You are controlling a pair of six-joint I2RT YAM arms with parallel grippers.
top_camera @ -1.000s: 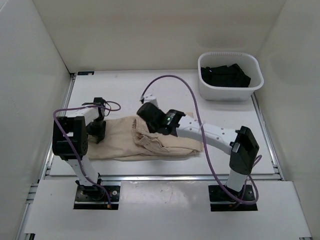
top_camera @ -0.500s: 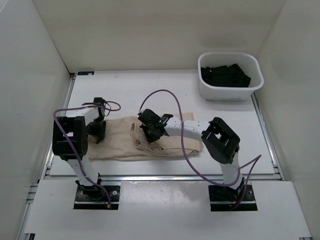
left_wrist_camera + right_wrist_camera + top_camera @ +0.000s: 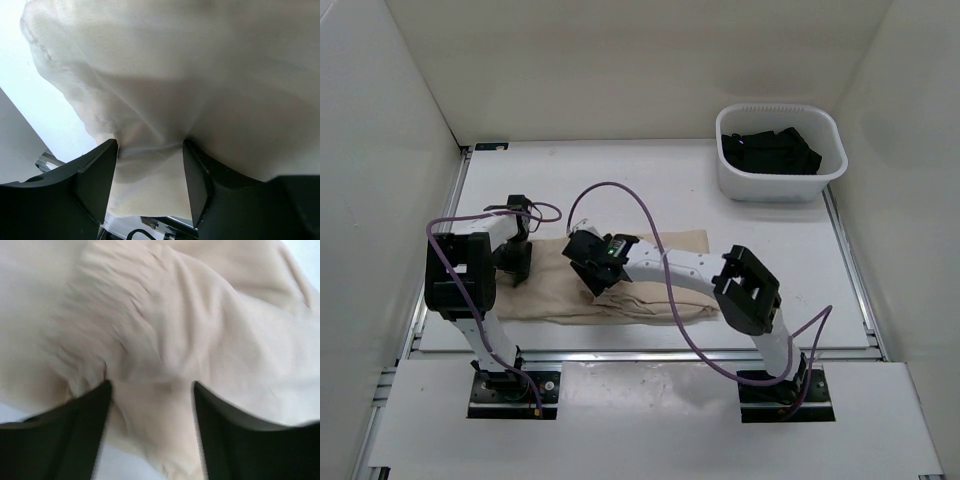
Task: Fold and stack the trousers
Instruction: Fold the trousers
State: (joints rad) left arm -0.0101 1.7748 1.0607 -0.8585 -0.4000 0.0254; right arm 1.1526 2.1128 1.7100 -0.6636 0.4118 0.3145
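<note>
The beige trousers (image 3: 545,290) lie flat across the near middle of the table, partly folded lengthwise. At their left end stands my left gripper (image 3: 515,265). In the left wrist view its jaws (image 3: 149,145) stand part open over the cloth (image 3: 200,75), with creases pulling toward both fingertips. My right gripper (image 3: 582,268) is low over the middle-left of the trousers, its arm stretched across them. In the blurred right wrist view its jaws (image 3: 151,387) stand wide apart, resting over wrinkled cloth (image 3: 175,315) without squeezing it.
A white plastic basket (image 3: 770,188) with a black garment (image 3: 770,152) stands at the back right corner. White walls enclose the table on three sides. Metal rails run along the table's left and right edges.
My right gripper has travelled left and down across the trousers, shut briefly, and now stands open. The bunched cloth in the middle lies flatter. The left gripper has not moved.
</note>
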